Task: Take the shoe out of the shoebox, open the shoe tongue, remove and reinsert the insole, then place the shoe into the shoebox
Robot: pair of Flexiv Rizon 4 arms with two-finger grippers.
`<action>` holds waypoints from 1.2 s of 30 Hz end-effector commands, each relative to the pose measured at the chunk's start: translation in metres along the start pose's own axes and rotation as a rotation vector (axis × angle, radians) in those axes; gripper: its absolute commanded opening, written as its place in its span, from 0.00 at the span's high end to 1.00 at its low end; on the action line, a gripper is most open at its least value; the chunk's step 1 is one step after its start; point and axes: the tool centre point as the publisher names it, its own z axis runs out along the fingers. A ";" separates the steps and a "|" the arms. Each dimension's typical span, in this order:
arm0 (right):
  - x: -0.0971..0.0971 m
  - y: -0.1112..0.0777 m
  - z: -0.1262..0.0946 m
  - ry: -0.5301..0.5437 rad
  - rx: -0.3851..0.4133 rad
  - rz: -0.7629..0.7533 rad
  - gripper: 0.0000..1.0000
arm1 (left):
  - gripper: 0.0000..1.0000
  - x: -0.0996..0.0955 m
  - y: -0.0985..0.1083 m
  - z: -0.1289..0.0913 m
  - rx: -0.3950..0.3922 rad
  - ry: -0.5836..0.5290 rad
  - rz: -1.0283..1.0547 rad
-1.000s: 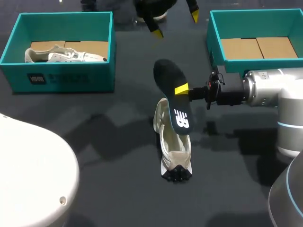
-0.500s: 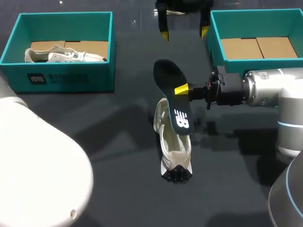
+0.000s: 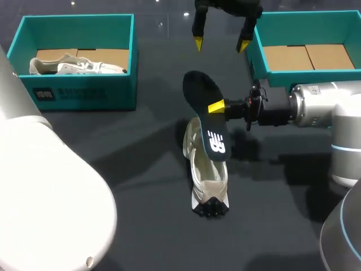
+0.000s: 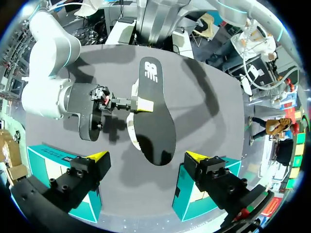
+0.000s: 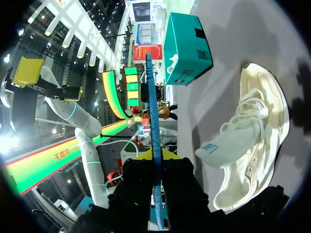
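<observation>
1. Hidden or cut-off items
- The cream lace-up shoe (image 3: pixel 207 183) lies on the dark grey table (image 3: pixel 141 237), between the two boxes and well apart from both. In the head view its toe end is partly covered by the insole. In the left wrist view only a pale sliver of it shows behind the insole.
- In the right wrist view the dark flat insole with a white logo mark (image 3: pixel 204 113) shows edge-on as a thin blue strip.
- The left gripper (image 3: pixel 220 44) is cut off by the far edge of the head view. Only its two yellow-tipped fingers and the lower part of its black body show.
- The white housing of the left arm (image 3: pixel 45 197) covers the near left of the table.
- The right arm (image 3: pixel 316 110) overlaps the near wall of the right-hand teal cardboard shoebox (image 3: pixel 256 45).

2. Grippers
- The right gripper (image 3: pixel 219 107) is clamped on one long edge of the insole and holds it above the shoe, clear of the table.
- The left gripper's fingers stand wide apart with nothing between them, above the far side of the table, beyond the insole.

3. Surroundings
- The left-hand teal cardboard shoebox (image 3: pixel 79 93) holds a second pale shoe (image 3: pixel 79 66).
- The right-hand box shows a brown cardboard floor.
</observation>
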 end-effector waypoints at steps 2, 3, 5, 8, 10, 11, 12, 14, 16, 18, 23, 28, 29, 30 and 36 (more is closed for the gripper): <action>0.000 -0.001 0.001 -0.001 -0.001 0.000 1.00 | 0.00 0.016 -0.009 0.007 -0.016 -0.107 0.011; 0.000 -0.001 0.001 -0.001 -0.001 0.000 1.00 | 0.00 0.017 -0.010 0.007 -0.017 -0.109 0.009; 0.000 -0.001 0.001 -0.001 -0.001 0.000 1.00 | 0.00 0.020 -0.013 0.006 -0.022 -0.146 0.008; 0.000 -0.001 0.001 -0.001 -0.001 0.000 1.00 | 0.00 0.026 -0.017 0.009 -0.033 -0.217 0.012; 0.000 -0.001 0.001 -0.001 -0.001 0.000 1.00 | 0.00 0.035 -0.020 0.011 -0.013 -0.312 0.013; 0.000 -0.001 0.001 -0.001 -0.001 0.000 1.00 | 0.00 0.040 -0.020 0.013 -0.002 -0.356 0.016; 0.000 -0.001 0.001 -0.001 -0.001 0.000 1.00 | 0.00 0.045 -0.021 0.014 0.003 -0.400 0.017; 0.000 -0.001 0.001 -0.001 -0.001 0.000 1.00 | 0.00 0.054 -0.024 0.016 0.026 -0.462 0.020; 0.000 -0.001 0.001 -0.001 -0.001 0.000 1.00 | 0.00 0.059 -0.028 0.016 0.016 -0.502 0.012; 0.000 -0.001 0.001 -0.001 -0.001 0.000 1.00 | 0.00 0.066 -0.031 0.014 0.018 -0.555 0.015; 0.000 -0.001 0.001 -0.001 -0.001 0.000 1.00 | 0.00 0.076 -0.035 0.011 -0.045 -0.575 0.072; 0.000 -0.001 0.001 -0.001 -0.001 0.000 1.00 | 0.00 0.076 -0.035 0.011 -0.045 -0.575 0.072; 0.000 -0.001 0.001 -0.001 -0.001 0.000 1.00 | 0.00 0.076 -0.035 0.011 -0.045 -0.575 0.072; 0.000 -0.001 0.001 -0.001 -0.001 0.000 1.00 | 0.00 0.076 -0.035 0.011 -0.045 -0.575 0.072; 0.000 -0.001 0.001 -0.001 -0.001 0.000 1.00 | 0.00 0.087 -0.038 0.020 -0.064 -0.661 0.076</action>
